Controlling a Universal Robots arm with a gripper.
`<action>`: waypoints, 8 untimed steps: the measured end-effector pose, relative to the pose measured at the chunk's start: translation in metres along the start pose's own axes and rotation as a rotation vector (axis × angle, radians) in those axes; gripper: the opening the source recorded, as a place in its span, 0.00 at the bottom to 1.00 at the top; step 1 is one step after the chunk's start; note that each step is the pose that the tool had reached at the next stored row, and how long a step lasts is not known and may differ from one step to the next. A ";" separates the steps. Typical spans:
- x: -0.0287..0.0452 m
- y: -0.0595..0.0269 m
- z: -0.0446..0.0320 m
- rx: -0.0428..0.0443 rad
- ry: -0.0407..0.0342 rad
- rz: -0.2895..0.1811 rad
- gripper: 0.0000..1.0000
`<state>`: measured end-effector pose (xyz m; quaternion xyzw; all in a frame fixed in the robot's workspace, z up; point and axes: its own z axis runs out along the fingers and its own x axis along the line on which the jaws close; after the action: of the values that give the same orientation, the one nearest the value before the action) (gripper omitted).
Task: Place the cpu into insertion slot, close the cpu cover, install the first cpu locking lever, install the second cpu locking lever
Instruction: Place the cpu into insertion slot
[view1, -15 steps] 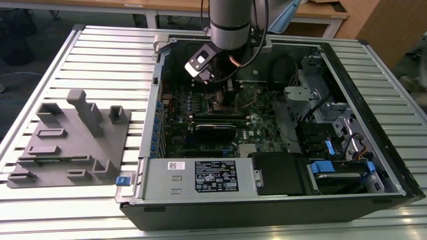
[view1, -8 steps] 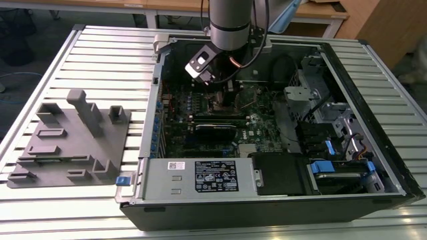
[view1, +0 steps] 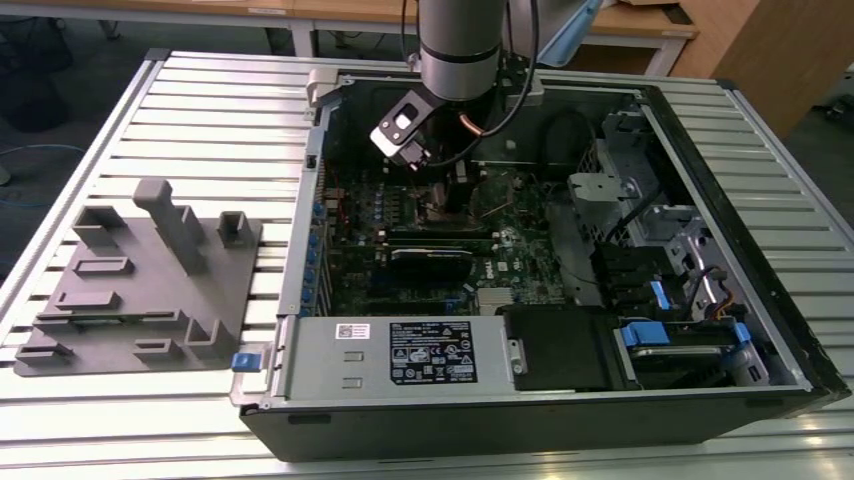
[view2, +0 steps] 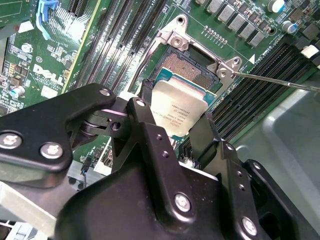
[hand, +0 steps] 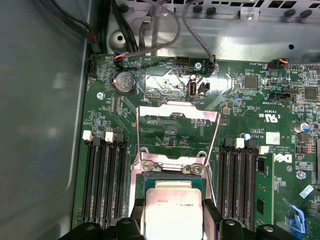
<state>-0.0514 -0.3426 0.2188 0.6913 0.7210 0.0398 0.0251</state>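
My gripper (view1: 419, 160) reaches down into the open computer case over the green motherboard. It is shut on the cpu (view2: 177, 112), a pale silvery square chip pinched between the two black fingers (view2: 145, 112). In the second wrist view the cpu (hand: 172, 206) hangs tilted over the insertion slot (view2: 189, 67), whose dark pin field shows past the chip's edge. I cannot tell whether the chip touches it. The cpu cover (hand: 176, 114), a silvery frame with a square window, stands swung open beyond the slot. A thin wire locking lever (view2: 280, 81) sticks out to one side, unlatched.
Black memory slots (hand: 105, 185) flank the socket on both sides. Cables (hand: 150, 45) hang near the case wall. The power supply (view1: 400, 352) and drive cage (view1: 667, 250) crowd the case. A grey fixture plate (view1: 134, 290) lies on the table at the exterior view's left.
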 end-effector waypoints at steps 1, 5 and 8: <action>0.0000 0.0000 0.0000 0.0000 -0.0001 0.000 0.54; -0.0001 -0.0001 0.0003 0.0000 0.0001 0.000 0.54; 0.0000 -0.0001 0.0017 0.0000 0.0004 -0.004 0.54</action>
<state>-0.0514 -0.3426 0.2172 0.6897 0.7226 0.0399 0.0250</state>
